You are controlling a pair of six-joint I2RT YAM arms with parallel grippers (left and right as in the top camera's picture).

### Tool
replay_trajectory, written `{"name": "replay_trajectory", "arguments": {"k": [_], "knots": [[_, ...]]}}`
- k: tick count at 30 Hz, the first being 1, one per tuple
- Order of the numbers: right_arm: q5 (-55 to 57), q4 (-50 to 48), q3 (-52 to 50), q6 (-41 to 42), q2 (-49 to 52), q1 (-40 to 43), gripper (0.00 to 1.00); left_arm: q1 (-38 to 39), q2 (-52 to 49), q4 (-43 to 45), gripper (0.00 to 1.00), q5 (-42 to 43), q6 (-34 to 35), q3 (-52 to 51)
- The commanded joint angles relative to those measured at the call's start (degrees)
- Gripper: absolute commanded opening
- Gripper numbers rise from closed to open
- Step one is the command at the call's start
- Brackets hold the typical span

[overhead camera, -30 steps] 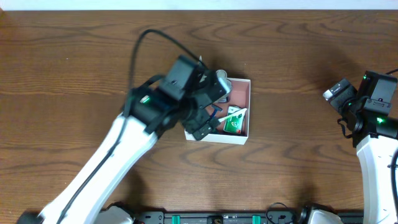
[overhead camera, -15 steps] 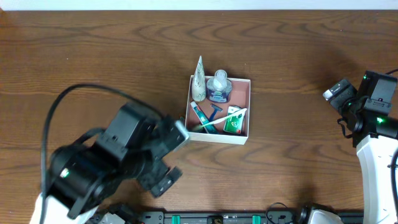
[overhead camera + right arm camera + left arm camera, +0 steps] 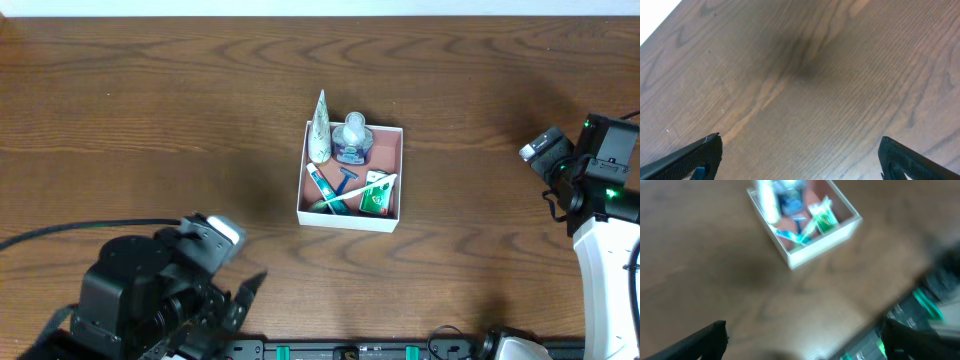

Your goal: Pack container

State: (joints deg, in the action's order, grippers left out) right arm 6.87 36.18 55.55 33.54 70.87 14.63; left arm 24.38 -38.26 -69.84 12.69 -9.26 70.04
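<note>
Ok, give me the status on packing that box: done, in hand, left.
Done: the container holds a tube, a bottle, a razor and a green-and-white carton. In hand: nothing; the left hand and right hand are both open and empty, away from the box. Left: seemingly nothing, since no loose toiletries show on the table in the overhead view.

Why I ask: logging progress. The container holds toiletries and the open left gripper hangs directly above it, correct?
Not above it. The overhead view shows the open left gripper apart from the container, near the table's front left. The container does hold toiletries.
</note>
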Motion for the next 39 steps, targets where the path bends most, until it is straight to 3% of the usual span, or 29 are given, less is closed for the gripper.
{"name": "replay_trajectory", "arguments": {"k": [1,10,20,31,39], "knots": [[0.17,0.09,0.59,0.72,-0.09,0.35,0.99,-5.6,5.33,7.63,0.98,-0.31,-1.01,-8.09],[0.17,0.07,0.59,0.72,-0.09,0.35,0.99,-17.57,20.09,42.86,0.98,3.82,-0.94,-34.99],[0.17,0.09,0.59,0.72,-0.09,0.35,0.99,-23.5,29.29,66.71,0.98,9.01,-0.96,-54.82],[0.17,0.07,0.59,0.72,-0.09,0.37,0.99,-23.52,35.69,75.56,0.98,8.96,-0.96,-68.0],[0.17,0.09,0.59,0.72,-0.09,0.35,0.99,-23.52,37.11,67.76,0.98,8.74,-0.96,-69.81]]}}
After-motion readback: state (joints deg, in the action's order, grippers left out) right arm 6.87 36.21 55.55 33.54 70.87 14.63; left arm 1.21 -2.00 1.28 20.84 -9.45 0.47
